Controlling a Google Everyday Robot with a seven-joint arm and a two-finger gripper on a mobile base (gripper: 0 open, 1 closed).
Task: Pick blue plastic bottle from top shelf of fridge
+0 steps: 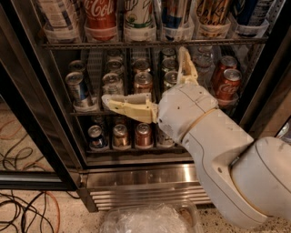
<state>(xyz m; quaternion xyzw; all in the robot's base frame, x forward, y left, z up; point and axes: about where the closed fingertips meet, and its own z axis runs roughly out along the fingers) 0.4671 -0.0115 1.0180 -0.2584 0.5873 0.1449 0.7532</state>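
Observation:
The fridge (27,118) stands open in front of me. Its top shelf (150,44) is a wire rack with clear-white trays of tall bottles, cut off at the frame's top. The blue plastic bottle (57,13), with a pale bluish-white label, stands at the far left of that row, next to the red Coca-Cola bottle (100,13). Only its lower part shows. My gripper (143,75) is open and empty, below the top shelf in front of the can rack. One finger (127,107) points left and the other finger (185,68) points up.
Rows of cans (143,82) fill the middle rack, with more cans (120,135) on the lower rack. The stainless base with louvred grille (145,193) is below. Cables (22,214) lie on the floor at left. A crumpled clear plastic bag (145,220) sits at the bottom.

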